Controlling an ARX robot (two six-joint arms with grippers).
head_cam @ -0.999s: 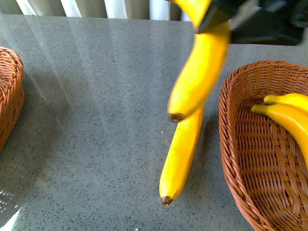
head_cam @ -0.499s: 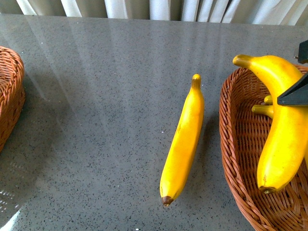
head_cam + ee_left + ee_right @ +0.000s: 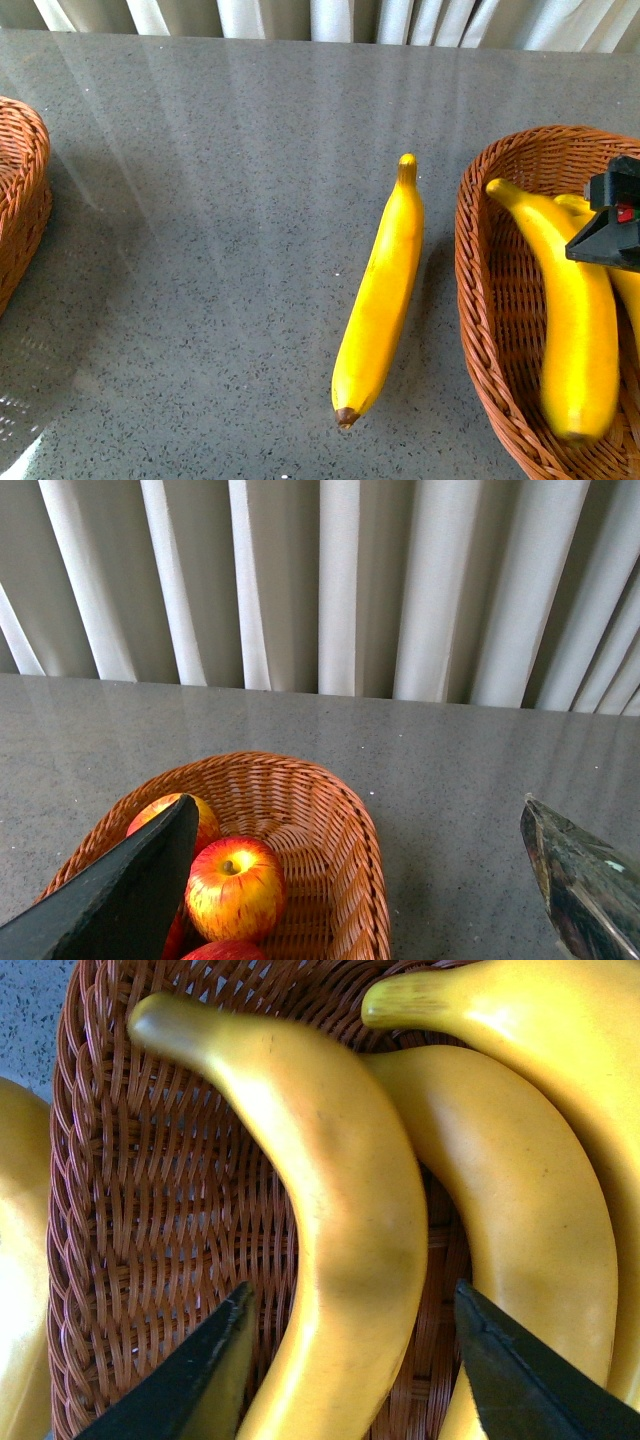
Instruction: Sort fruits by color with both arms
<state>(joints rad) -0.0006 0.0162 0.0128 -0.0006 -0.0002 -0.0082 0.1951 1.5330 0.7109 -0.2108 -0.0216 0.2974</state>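
One yellow banana (image 3: 380,290) lies on the grey table, left of the right wicker basket (image 3: 478,300). Another banana (image 3: 577,330) lies in that basket, with more bananas (image 3: 572,203) beside it. My right gripper (image 3: 612,225) hovers over them. In the right wrist view it (image 3: 352,1290) is open, its jaws on either side of the banana (image 3: 340,1210) without touching it. My left gripper (image 3: 358,810) is open and empty above the left basket (image 3: 350,810), which holds red apples (image 3: 235,885), one (image 3: 160,815) partly hidden by a finger.
The left basket's edge (image 3: 20,190) shows at the far left of the front view. White curtains (image 3: 330,580) hang behind the table. Two more bananas (image 3: 510,1190) fill the right basket's far side.
My right gripper carried a banana from above the table over to the right basket, lowered it in and let go. The banana on the table has not moved.
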